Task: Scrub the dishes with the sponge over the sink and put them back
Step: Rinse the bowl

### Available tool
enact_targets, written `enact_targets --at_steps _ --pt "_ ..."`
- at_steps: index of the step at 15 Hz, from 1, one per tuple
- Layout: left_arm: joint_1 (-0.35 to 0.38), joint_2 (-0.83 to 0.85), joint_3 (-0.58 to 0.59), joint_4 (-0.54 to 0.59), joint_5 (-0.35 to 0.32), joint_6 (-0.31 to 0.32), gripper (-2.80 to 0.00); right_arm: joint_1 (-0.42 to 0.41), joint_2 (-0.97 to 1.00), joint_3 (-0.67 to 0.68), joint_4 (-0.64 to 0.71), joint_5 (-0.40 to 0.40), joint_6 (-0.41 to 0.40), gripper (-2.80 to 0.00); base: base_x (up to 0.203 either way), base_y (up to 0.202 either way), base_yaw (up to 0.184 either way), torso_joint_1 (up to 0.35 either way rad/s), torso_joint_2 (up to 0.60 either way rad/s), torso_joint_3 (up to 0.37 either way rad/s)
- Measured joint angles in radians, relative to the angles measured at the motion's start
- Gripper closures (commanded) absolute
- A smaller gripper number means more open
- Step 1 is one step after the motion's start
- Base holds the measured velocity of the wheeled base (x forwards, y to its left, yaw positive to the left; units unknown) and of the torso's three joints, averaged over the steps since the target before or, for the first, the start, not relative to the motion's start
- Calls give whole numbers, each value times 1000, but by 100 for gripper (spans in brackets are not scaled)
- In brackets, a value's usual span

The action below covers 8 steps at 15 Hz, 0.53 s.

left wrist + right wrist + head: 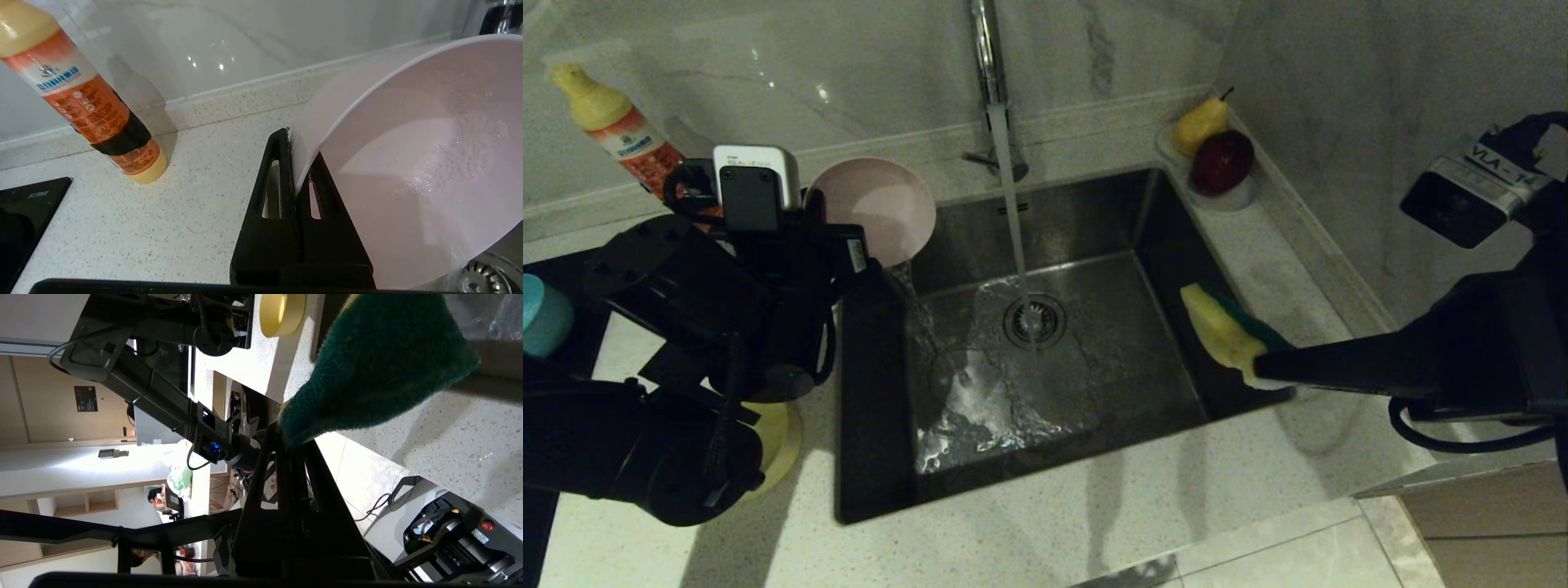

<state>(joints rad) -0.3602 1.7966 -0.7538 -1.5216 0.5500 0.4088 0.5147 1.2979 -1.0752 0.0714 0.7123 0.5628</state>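
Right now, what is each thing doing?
Tap: running.
Sink: wet, water spreading around the drain.
Pink bowl: tilted, pouring water, pinched at its rim by the left gripper.
Sponge: held over the sink edge by the right gripper.
Yellow bowl: on the counter.

Both arms are matte black with bulky rounded joints and loose black cables looping beside them. The left claw (295, 171) has flat black triangular fingers with slotted cut-outs, and a silver-grey camera box sits on its wrist. The right claw (1262, 367) tapers to a long black wedge, its wrist camera bearing a white label reading "VLA-14".
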Motion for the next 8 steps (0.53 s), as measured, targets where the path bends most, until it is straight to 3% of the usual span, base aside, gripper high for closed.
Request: enact_targets --at_steps 8 --pt "0 -32 -31 0 -29 11 0 -3 12 -8 0 0 0 0 0 0 0 0 0 0"
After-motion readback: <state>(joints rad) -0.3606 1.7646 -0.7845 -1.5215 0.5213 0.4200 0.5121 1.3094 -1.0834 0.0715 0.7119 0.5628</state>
